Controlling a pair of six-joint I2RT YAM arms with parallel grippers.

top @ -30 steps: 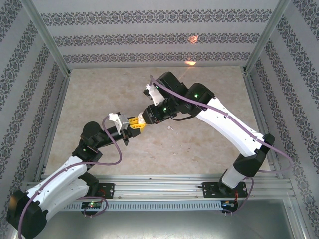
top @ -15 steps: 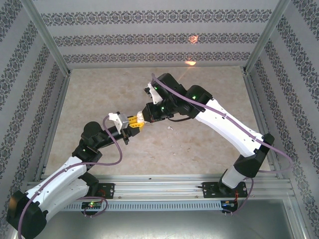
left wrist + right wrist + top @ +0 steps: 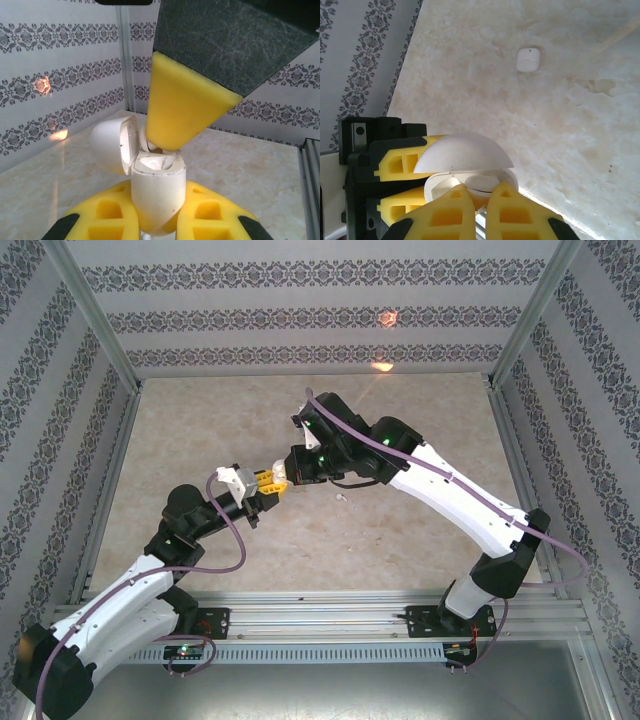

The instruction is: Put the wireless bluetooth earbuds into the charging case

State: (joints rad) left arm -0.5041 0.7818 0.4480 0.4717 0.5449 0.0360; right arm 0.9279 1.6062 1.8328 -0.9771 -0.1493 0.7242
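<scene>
Right gripper (image 3: 285,477) has edged left onto the charging case (image 3: 156,187) clamped in the left gripper (image 3: 159,212), likely mid-insertion; its fingers (image 3: 445,212) sit together, contents unclear; one earbud (image 3: 528,60) lies upper centre

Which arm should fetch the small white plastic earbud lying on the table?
Right, probably: the left gripper is clamped on the open glossy white plastic charging case, while the right gripper holds no case and its camera sees the small white earbud.
</scene>
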